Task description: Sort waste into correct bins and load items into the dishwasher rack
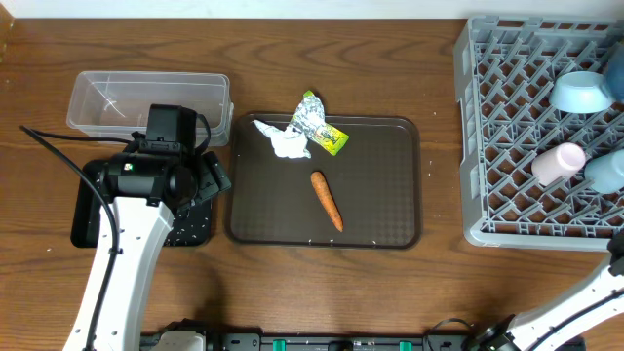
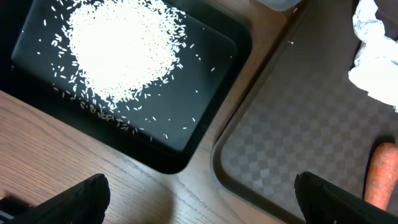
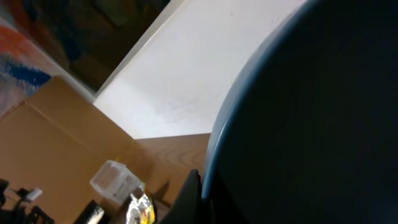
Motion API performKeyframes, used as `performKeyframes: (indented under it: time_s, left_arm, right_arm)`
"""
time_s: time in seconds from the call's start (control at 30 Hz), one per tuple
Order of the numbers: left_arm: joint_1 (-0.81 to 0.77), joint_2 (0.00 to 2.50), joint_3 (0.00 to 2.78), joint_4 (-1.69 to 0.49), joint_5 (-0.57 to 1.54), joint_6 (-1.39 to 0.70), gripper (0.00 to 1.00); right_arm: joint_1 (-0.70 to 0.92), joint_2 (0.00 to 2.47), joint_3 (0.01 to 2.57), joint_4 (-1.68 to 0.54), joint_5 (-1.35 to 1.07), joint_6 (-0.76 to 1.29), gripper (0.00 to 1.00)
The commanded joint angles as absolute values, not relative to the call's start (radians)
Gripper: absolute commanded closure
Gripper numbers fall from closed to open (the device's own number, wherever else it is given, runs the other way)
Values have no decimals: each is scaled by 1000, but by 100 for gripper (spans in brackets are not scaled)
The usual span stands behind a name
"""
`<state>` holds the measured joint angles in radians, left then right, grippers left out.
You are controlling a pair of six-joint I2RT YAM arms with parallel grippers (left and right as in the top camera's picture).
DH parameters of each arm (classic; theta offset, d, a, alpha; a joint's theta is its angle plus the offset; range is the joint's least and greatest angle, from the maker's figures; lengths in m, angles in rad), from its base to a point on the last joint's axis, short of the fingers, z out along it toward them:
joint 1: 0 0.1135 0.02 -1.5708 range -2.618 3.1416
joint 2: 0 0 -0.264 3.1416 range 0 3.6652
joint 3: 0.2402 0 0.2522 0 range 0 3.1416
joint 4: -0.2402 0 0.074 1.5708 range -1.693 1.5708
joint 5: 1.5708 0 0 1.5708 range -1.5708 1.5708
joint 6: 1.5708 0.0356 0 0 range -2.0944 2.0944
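My left gripper is open and empty above the wood between the black tray and the brown serving tray. White rice lies heaped in the black tray. On the brown tray are the tissue, the foil wrapper and the carrot. The round blue plate is at the grey rack, with my right gripper shut on its rim. A light-blue bowl and a whitish cup sit in the rack. The chopsticks are out of view.
The clear tub stands behind the black tray. The brown serving tray lies mid-table. My right arm comes in from the bottom right, its gripper beyond the overhead frame's edge.
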<state>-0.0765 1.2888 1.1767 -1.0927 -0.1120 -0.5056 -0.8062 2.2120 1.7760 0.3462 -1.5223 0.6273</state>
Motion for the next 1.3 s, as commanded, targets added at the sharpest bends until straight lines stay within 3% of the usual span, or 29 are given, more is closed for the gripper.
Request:
performKeyframes:
  time_s: [0.0, 0.5, 0.7, 0.87, 1.07, 1.27]
  left_arm:
    - [-72, 1291, 1176, -1095, -120, -522, 2]
    - [-72, 1291, 1176, -1095, -120, -522, 2]
    - [-72, 1291, 1176, -1095, -120, -522, 2]
    - [-72, 1291, 1176, -1095, -120, -521, 2]
    - [-72, 1291, 1176, -1095, -120, -522, 2]
    - [-72, 1291, 1176, -1095, -120, -522, 3]
  right_arm:
    - [-795, 2223, 1778, 343, -1492, 699, 99]
    - [-926, 2246, 1778, 291, -1527, 786, 99]
    - [-955, 2246, 1778, 306, -1553, 865, 93]
    - [-964, 2235, 1779, 532, -1558, 1113, 78]
    - [-975, 2229, 1779, 1069, -1559, 1567, 54]
    - [-1010, 2229, 1778, 1145, -1559, 1659, 47]
